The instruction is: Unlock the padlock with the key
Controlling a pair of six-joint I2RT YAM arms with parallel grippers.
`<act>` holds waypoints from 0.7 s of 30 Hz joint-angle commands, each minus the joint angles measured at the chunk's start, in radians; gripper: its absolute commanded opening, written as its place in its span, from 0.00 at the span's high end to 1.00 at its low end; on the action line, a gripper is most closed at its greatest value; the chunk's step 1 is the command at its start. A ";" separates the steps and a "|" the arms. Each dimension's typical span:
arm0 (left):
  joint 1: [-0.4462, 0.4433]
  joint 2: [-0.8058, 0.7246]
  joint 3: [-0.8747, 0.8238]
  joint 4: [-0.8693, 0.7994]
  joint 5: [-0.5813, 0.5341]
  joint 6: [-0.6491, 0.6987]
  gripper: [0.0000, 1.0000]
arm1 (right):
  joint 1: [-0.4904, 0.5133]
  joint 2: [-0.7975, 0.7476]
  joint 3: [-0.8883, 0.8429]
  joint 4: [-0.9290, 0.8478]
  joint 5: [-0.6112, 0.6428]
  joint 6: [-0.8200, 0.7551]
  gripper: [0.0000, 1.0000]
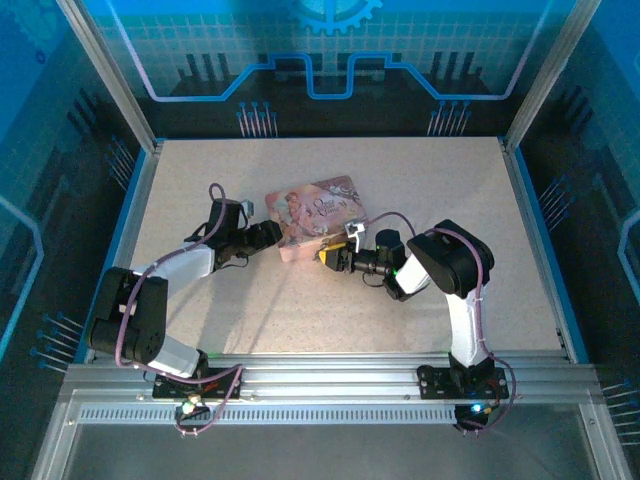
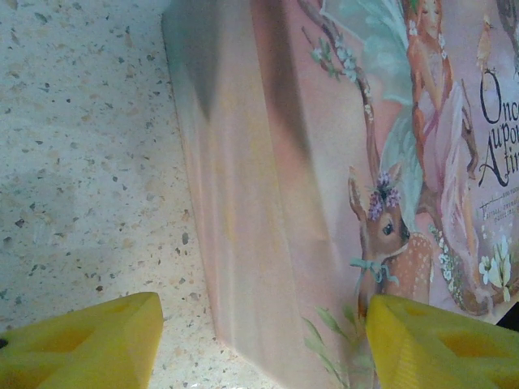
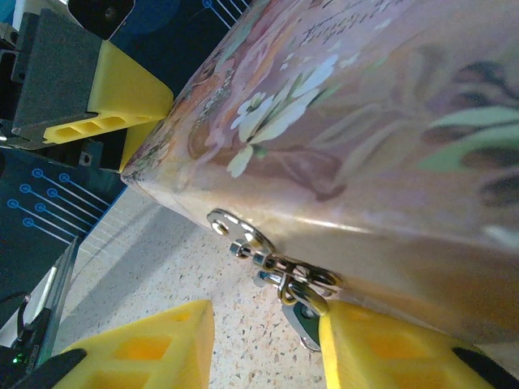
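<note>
At pink box [image 3: 365,121] front, padlock [image 3: 302,293]

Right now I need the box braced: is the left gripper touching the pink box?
Touching. Right wrist view: the left gripper's finger presses against the pink box's end.

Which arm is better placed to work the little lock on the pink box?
Probably the right arm: its jaws sit at the padlock on the pink box; the left arm's straddle a corner.
</note>
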State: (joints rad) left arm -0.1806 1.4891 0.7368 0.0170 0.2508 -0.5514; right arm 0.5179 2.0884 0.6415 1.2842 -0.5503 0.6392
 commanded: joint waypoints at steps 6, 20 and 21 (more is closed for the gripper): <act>-0.010 0.003 -0.040 -0.056 -0.024 -0.007 0.31 | 0.011 -0.003 -0.004 0.118 -0.027 -0.015 0.57; -0.025 -0.035 -0.060 -0.051 -0.013 -0.024 0.32 | -0.016 -0.065 -0.100 0.115 0.036 0.031 0.38; -0.026 -0.038 -0.060 -0.051 -0.014 -0.025 0.32 | -0.016 -0.068 -0.097 0.110 0.035 0.033 0.37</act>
State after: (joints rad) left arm -0.1871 1.4677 0.7101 0.0357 0.2470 -0.5751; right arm 0.5083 2.0506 0.5503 1.3571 -0.5278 0.6628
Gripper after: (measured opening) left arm 0.683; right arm 0.619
